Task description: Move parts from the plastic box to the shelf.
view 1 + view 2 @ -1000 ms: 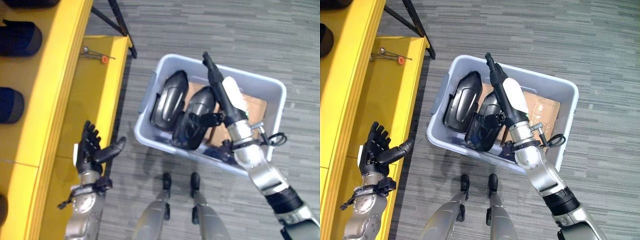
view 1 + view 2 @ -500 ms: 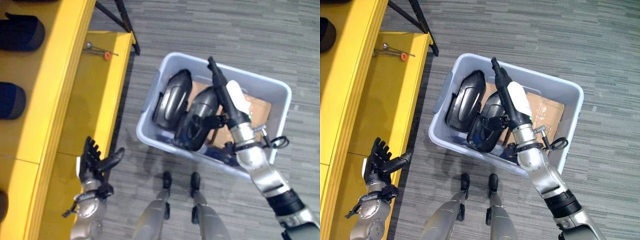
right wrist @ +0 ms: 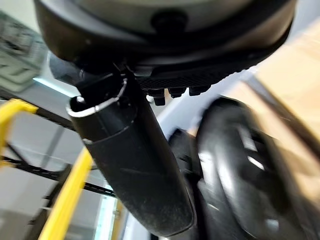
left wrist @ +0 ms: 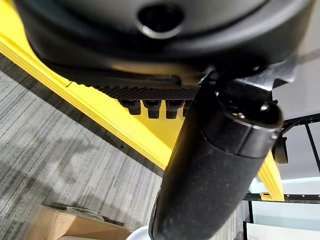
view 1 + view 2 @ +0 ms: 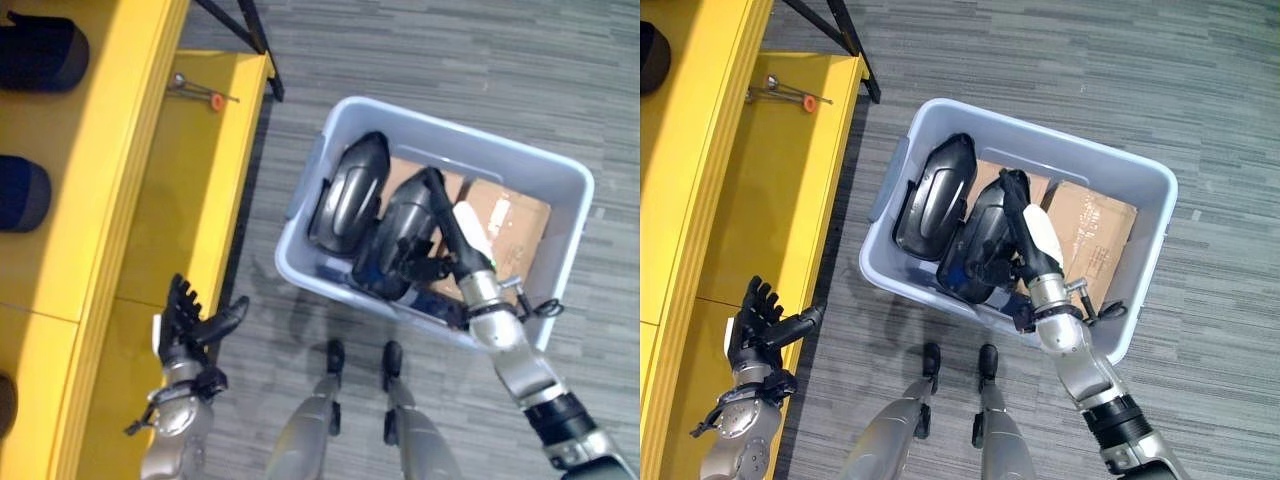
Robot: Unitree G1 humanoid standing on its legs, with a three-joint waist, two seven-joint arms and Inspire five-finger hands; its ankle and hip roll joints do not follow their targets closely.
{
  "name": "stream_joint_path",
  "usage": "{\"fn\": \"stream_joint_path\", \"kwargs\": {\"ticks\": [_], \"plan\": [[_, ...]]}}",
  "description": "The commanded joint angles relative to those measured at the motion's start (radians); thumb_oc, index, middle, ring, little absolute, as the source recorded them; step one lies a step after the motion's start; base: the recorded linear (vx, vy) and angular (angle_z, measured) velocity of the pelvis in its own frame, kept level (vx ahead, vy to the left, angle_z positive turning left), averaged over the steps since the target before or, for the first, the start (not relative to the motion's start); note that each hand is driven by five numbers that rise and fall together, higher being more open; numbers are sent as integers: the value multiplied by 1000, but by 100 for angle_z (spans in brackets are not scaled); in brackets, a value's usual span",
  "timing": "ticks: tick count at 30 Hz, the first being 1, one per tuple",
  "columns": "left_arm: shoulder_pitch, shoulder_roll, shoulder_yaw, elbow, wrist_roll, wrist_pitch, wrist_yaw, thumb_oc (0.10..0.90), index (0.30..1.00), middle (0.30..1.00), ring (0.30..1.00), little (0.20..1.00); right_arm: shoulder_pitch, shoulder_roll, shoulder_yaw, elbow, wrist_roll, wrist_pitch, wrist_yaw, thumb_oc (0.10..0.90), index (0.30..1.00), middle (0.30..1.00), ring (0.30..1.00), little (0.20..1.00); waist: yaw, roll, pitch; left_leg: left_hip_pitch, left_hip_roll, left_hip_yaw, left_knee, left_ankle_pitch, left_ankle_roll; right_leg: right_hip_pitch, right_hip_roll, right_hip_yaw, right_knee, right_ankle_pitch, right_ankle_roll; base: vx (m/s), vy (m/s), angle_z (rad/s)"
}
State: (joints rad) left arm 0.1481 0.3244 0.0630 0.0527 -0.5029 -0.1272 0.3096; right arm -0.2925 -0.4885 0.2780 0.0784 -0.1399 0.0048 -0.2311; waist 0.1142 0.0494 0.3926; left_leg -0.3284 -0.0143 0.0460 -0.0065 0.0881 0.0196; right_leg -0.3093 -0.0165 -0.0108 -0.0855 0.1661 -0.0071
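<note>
Down in the plastic box (image 5: 560,250), right: two glossy black curved parts (image 5: 345,195), side by side. Right hand (image 5: 1025,235) straight-fingered along the nearer part, gripping nothing. Left hand (image 5: 190,320) spread, empty, beside the yellow shelf (image 5: 120,180).

The right hand (image 5: 1025,225) reaches into the plastic box (image 5: 1140,290) over two dark parts (image 5: 936,195); the left hand (image 5: 758,325) hangs beside the yellow shelf (image 5: 760,180).
</note>
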Motion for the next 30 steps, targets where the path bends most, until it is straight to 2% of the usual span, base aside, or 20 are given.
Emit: {"fn": "stream_joint_path", "kwargs": {"ticks": [1,12,30], "plan": [[31,55,9,-19,37,-64,18,900,1000,1000,1000,1000,-26,22,-10,-22,84,-69,-13,900,1000,1000,1000,1000,-2,-10,-88,-8,45,-26,9,4,-29,8,-149,31,115,-125,110,0,0,0],[25,72,-12,-19,22,-66,2,900,1000,1000,1000,1000,-99,48,14,143,213,-62,-15,900,1000,1000,1000,1000,16,7,-58,-24,37,-32,-4,17,-31,-10,-149,19,113,-120,112,0,0,0],[9,95,-53,-26,4,-79,-14,900,1000,1000,1000,1000,-211,-36,6,329,161,-31,-54,900,1000,1000,1000,1000,44,21,-18,-64,24,-50,2,17,-27,-33,-157,1,118,-120,115,3,-1,3]]}}
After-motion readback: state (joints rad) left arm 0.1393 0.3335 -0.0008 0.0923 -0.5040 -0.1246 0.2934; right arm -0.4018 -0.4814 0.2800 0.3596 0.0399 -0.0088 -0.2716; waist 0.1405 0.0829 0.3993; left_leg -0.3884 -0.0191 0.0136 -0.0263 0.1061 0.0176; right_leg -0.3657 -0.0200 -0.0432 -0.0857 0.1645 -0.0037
